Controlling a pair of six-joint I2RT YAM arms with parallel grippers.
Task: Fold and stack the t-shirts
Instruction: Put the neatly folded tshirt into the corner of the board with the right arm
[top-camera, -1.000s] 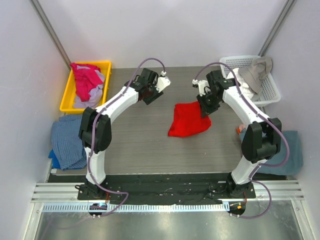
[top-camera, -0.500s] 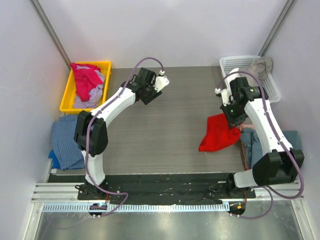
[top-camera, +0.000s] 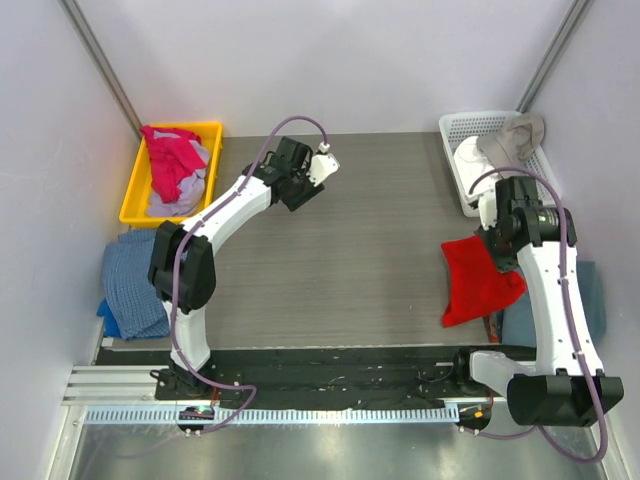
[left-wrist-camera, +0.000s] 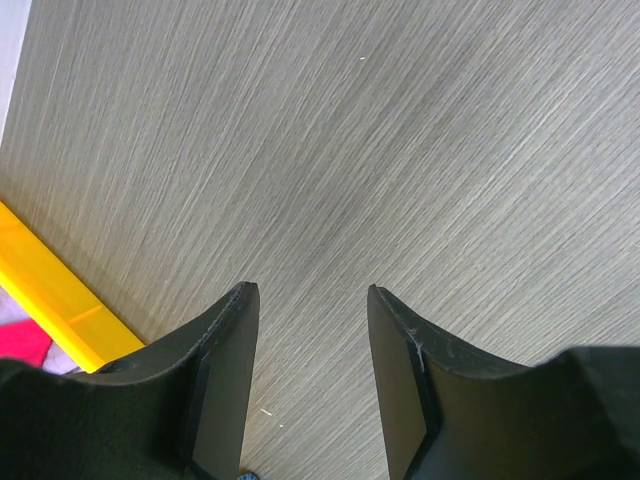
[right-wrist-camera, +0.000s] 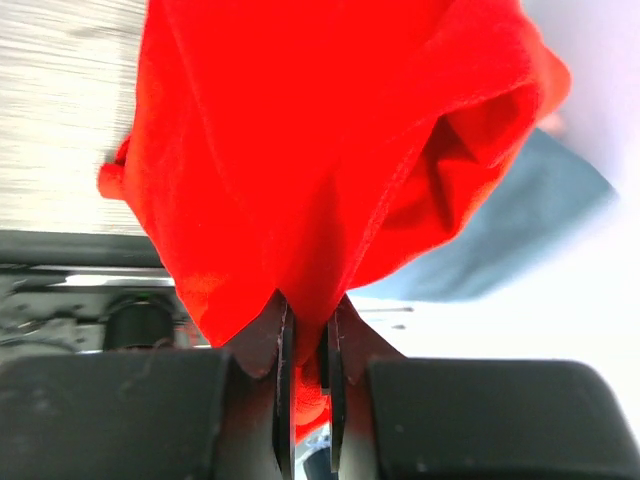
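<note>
at the far left a blue cloth (top-camera: 135, 285) lies beside the desk (top-camera: 350, 270). just behind it sits a yellow bin (top-camera: 131, 212) with a pink shirt (top-camera: 170, 160) heaped over a lavender shirt (top-camera: 193, 187).

my left hand (top-camera: 318, 170) hangs over the back of the desk, right of the bin. on its wrist camera the left hand (left-wrist-camera: 310, 300) has its fingers apart with nothing between them, only bare wood grain below, and a strip of the bin (left-wrist-camera: 60, 300) shows at the lower left corner.

the middle of the desk is bare wood.

over on the right, the red shirt (top-camera: 478, 282) hangs bunched from my right hand (top-camera: 500, 240), near the desk's right front edge. on the wrist camera the right hand (right-wrist-camera: 305, 320) is clamped on a fold of the red shirt (right-wrist-camera: 300, 150), fingers nearly together with the cloth pinched between them and the rest draping away in loose folds.

a teal shirt (top-camera: 592, 295) lies just right of the red one, partly under the arm; the wrist camera shows the teal shirt (right-wrist-camera: 500, 250) past the red cloth. i cannot tell whether the two touch.

behind, at the back right corner, a white basket (top-camera: 470, 117) holds a grey cloth (top-camera: 510, 140) draped over its rim.
</note>
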